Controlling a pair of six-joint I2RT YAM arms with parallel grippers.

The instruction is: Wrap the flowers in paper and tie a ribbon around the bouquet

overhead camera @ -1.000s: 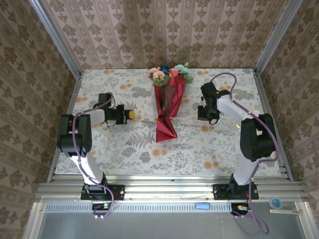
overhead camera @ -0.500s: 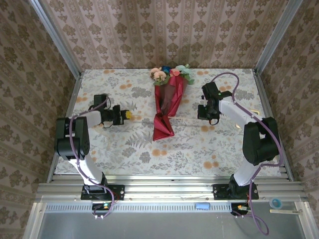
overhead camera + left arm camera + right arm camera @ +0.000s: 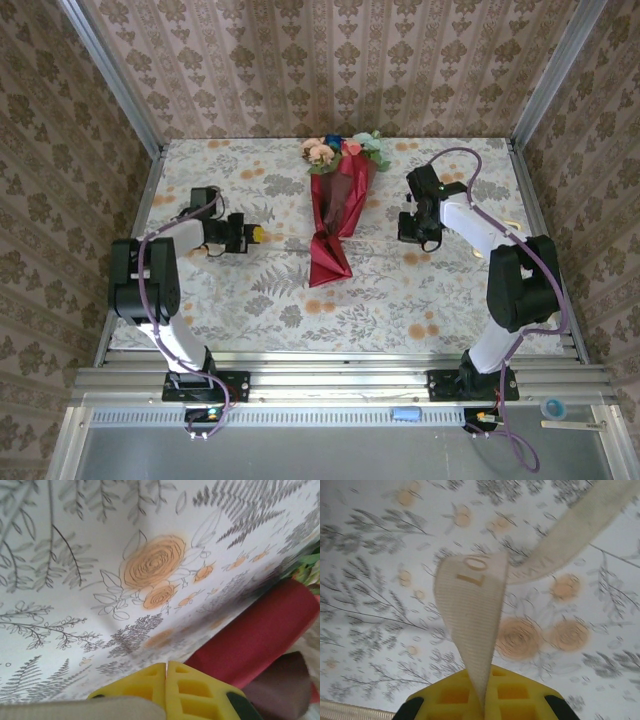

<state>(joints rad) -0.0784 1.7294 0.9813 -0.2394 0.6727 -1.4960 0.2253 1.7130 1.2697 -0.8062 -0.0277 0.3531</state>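
The bouquet [image 3: 335, 215] lies in the middle of the table, a cone of dark red paper [image 3: 328, 262] with the flowers [image 3: 342, 150] at its far, wide end. A thin cream ribbon [image 3: 375, 240] runs across the cone's narrow part toward both grippers. My left gripper [image 3: 256, 233] sits left of the cone with its yellow fingers [image 3: 192, 690] pressed together, a beige band of ribbon [image 3: 75, 711] at their base and the red paper [image 3: 260, 630] just beyond. My right gripper [image 3: 416, 236] is right of the cone, shut on the ribbon [image 3: 470, 610], which rises from its fingers [image 3: 520, 695] and curls away up-right.
A floral tablecloth [image 3: 240, 290] covers the table, and patterned walls close in the left, right and back. Metal rails [image 3: 340, 380] run along the near edge by both arm bases. Purple cables [image 3: 455, 155] loop over the arms.
My left gripper has drawn back a little to the left, and the cone's narrow end has swung slightly left. The right gripper has hardly moved.
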